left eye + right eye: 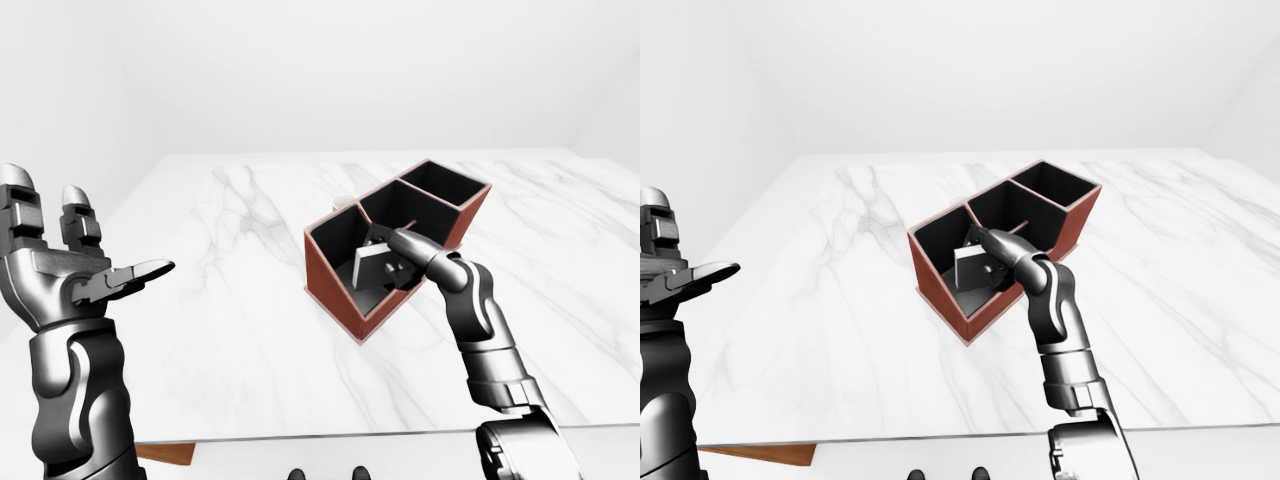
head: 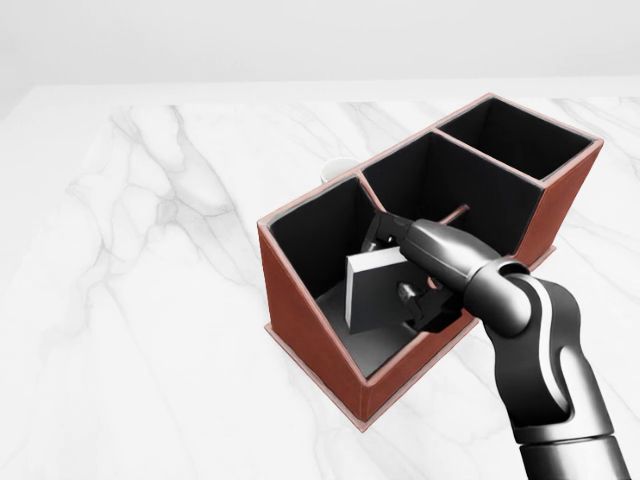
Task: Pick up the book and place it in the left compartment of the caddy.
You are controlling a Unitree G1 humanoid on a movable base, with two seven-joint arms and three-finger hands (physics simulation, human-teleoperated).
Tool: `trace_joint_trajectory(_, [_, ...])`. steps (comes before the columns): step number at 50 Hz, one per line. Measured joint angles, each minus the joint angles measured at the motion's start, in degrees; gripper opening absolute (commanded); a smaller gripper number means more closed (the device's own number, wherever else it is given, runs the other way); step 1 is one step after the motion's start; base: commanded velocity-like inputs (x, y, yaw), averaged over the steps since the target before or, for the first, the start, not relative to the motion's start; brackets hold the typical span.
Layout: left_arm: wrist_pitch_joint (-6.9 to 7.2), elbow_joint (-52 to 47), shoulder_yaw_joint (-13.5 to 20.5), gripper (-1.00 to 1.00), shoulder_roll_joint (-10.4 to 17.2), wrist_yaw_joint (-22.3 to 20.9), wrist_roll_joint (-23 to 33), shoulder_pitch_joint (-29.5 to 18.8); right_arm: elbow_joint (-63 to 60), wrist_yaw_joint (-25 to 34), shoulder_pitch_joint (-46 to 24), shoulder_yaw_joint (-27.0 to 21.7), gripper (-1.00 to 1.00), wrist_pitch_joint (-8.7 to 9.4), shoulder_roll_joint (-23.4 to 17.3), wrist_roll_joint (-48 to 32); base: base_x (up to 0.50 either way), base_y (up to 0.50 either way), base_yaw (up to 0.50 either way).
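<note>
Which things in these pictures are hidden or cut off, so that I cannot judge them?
- Book: head view, its right part is covered by the right hand; whether it rests on the caddy floor is unclear.
- White object: head view, mostly behind the caddy wall; unidentifiable.
- Left hand: absent from the head view; cut by the left edge in the right-eye view.

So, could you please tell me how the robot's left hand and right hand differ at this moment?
The left hand is raised off the table's left side, fingers spread and empty; the right hand reaches down into the caddy's left compartment. The left hand holds nothing, while the right hand's fingers are closed on the tilted grey book. Both are dark metallic three-finger hands.
</note>
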Motion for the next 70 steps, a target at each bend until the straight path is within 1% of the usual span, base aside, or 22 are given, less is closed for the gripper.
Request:
trace_joint_trajectory(20, [0.0, -0.09, -0.03, 1.0, -0.05, -0.02, 0.0, 0.07, 1.28, -1.02, 0.65, 0.23, -1.0, 0.0, 1.11, -1.0, 0.0, 0.0, 0.0])
trace_joint_trajectory(49, [0.0, -0.42, -0.07, 1.0, -0.13, -0.02, 0.0, 0.13, 1.99, -7.89, 0.59, 0.16, -1.0, 0.0, 1.7, -2.91, 0.0, 0.0, 0.0])
trace_joint_trajectory(70, [0.0, -0.28, -0.01, 1.0, -0.15, -0.13, 0.02, 0.15, 5.9, -12.2, 1.35, 0.66, -1.0, 0.0, 2.43, -2.76, 0.0, 0.0, 0.0])
